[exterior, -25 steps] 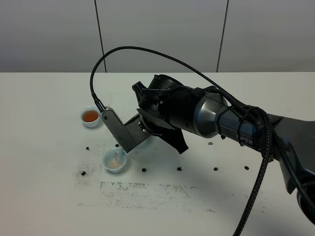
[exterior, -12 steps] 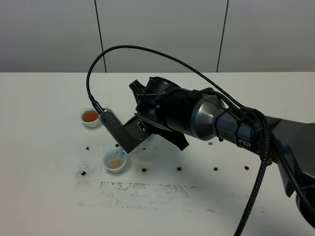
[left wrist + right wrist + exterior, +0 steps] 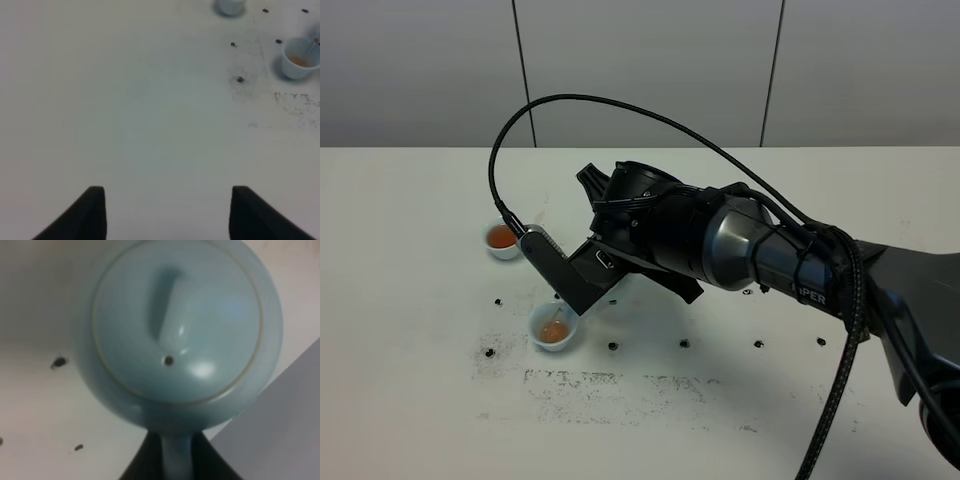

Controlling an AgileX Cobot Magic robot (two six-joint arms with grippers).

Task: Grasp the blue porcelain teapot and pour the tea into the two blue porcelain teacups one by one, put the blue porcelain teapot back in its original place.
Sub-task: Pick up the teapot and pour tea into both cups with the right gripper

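Note:
The blue porcelain teapot [image 3: 177,335] fills the right wrist view, with its knobbed lid toward the camera. My right gripper [image 3: 176,452] is shut on its loop handle. In the high view my right arm [image 3: 720,240] reaches across the middle and hides nearly all of the teapot. The teapot is tilted above the near teacup [image 3: 552,330], which holds a little reddish-brown tea. The far teacup [image 3: 502,240] holds tea too. My left gripper [image 3: 167,192] is open and empty over bare table. Its view shows the near teacup [image 3: 299,57] and the edge of the far teacup [image 3: 230,6].
The white table [image 3: 410,200] has small dark screw holes [image 3: 488,352] and scuffed dark marks [image 3: 620,385] in front of the cups. A black cable [image 3: 510,130] loops above the right wrist. A grey panelled wall stands behind the table.
My right wrist has shifted slightly left and tipped further over the near teacup. The tea in that cup has risen. The far teacup has not moved.

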